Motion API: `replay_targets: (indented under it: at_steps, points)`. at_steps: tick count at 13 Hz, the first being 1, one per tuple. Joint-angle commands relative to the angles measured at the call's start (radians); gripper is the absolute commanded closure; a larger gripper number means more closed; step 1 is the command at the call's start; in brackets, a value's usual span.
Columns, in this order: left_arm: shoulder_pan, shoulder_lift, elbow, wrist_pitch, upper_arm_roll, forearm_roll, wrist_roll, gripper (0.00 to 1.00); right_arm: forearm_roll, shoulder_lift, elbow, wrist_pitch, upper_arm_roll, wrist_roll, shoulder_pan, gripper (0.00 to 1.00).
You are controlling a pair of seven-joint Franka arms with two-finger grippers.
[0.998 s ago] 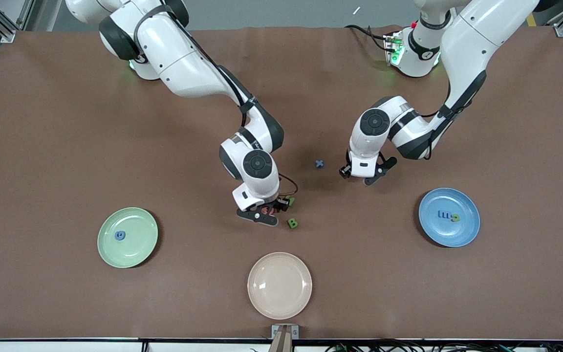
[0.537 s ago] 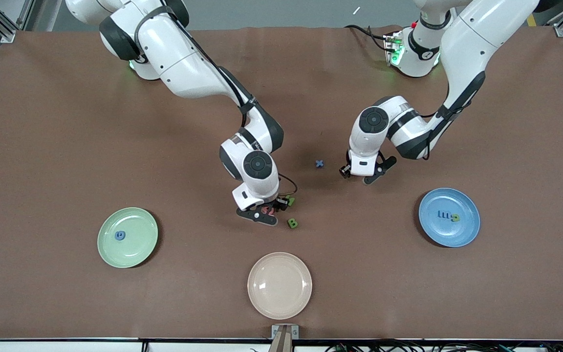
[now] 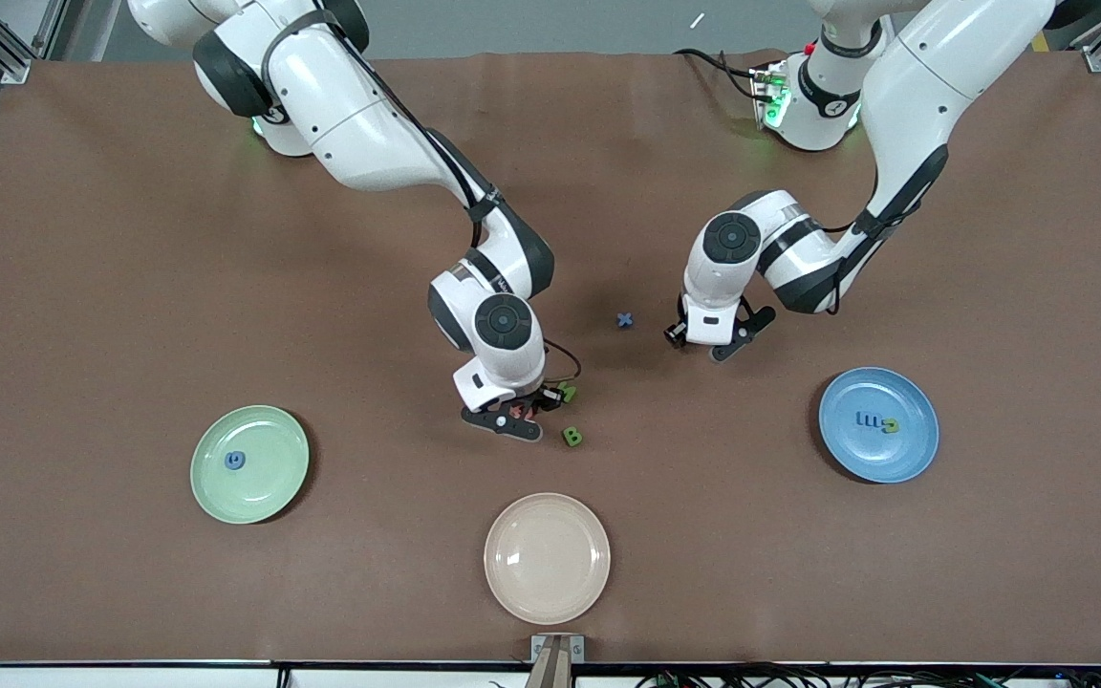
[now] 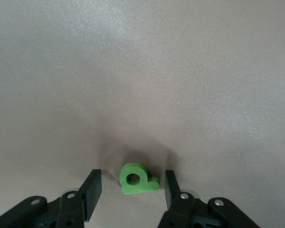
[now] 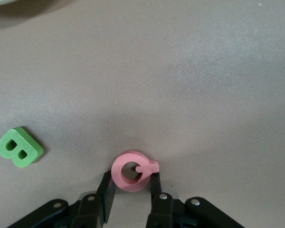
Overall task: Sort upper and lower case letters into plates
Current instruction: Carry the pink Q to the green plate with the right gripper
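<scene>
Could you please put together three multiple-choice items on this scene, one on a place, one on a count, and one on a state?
1. Where does the blue G lie?
A. On the mint green plate
B. On the cream plate
C. On the bare table

2. How many letters lie on the blue plate?
A. None
B. Two
C. Four

3. How does the right end effector stand to the pink Q?
A. High above it, fingers wide
B. Fingers against both its sides
C. Closed on the green B instead

Answers:
1. A: the G sits near the middle of the mint green plate.
2. B: a blue m and a green letter lie side by side there.
3. B: the right wrist view shows a finger pressed on either side of the Q.
</scene>
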Motion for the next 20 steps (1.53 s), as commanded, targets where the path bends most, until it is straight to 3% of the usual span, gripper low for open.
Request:
replay_targets:
  at_steps: [1, 4, 6, 9, 12, 15, 19, 20]
  points:
    - [0.007, 0.014, 0.002, 0.017, -0.003, 0.047, -0.024, 0.41, 0.012, -0.018, -0.023, 0.007, 0.001, 0.004, -0.005, 0.82]
    - [0.007, 0.021, 0.002, 0.017, -0.003, 0.053, -0.024, 0.53, 0.009, -0.041, -0.020, -0.001, -0.002, -0.008, -0.025, 0.88]
    - [0.007, 0.014, 0.004, 0.014, -0.003, 0.054, -0.024, 0.75, 0.001, -0.061, -0.020, -0.007, -0.002, -0.051, -0.074, 0.92]
    - [0.009, -0.009, 0.019, 0.003, -0.003, 0.056, -0.013, 0.99, -0.003, -0.099, -0.018, -0.100, -0.007, -0.254, -0.163, 0.94]
    - [0.010, -0.055, 0.054, -0.026, -0.003, 0.056, 0.002, 0.99, -0.002, -0.147, -0.017, -0.229, -0.007, -0.533, -0.313, 0.94]
    - [0.080, -0.104, 0.117, -0.139, -0.007, 0.054, 0.139, 0.99, 0.001, -0.177, -0.020, -0.257, -0.004, -0.831, -0.470, 0.92]
    - [0.296, -0.106, 0.153, -0.166, -0.007, 0.054, 0.536, 0.99, 0.010, -0.167, -0.058, -0.312, -0.004, -1.108, -0.591, 0.88]
    - [0.359, -0.098, 0.157, -0.166, -0.007, 0.054, 0.642, 0.99, 0.010, -0.165, -0.064, -0.311, -0.002, -1.116, -0.604, 0.80]
